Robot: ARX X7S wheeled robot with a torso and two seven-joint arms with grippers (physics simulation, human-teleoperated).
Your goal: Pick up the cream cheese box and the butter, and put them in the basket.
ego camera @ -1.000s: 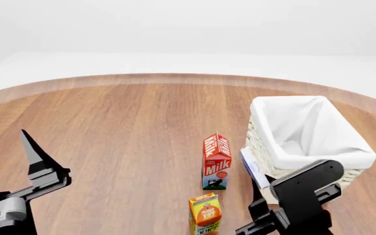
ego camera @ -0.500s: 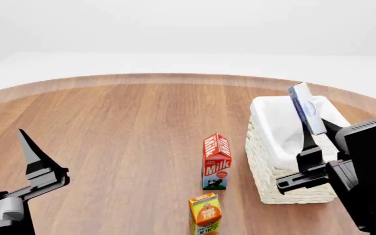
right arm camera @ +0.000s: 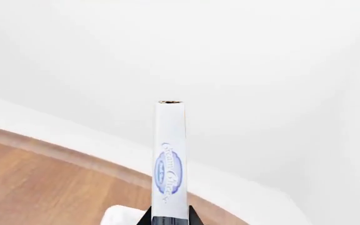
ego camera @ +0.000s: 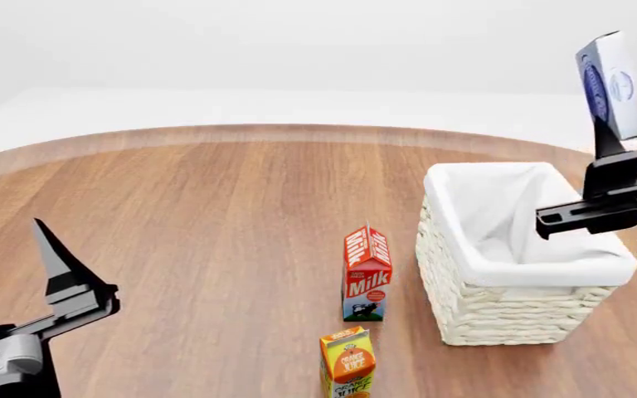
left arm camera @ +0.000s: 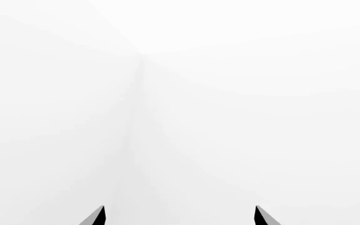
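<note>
Right gripper (ego camera: 610,137) raised high at right edge, fingers (right arm camera: 147,218) clamped on small flat white box with blue print (ego camera: 610,83). Left gripper (ego camera: 53,249) low at left, fingers apparently spread, nothing between.

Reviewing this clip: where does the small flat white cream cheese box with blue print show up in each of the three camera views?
Head view: the small flat white cream cheese box with blue print is at the upper right, held on end by the right gripper, above the cream-white woven wicker basket.
Right wrist view: the box stands edge-on at centre, between the fingertips.
Left wrist view: not in it; only white background.
Shared landmark: the round wooden table.
</note>
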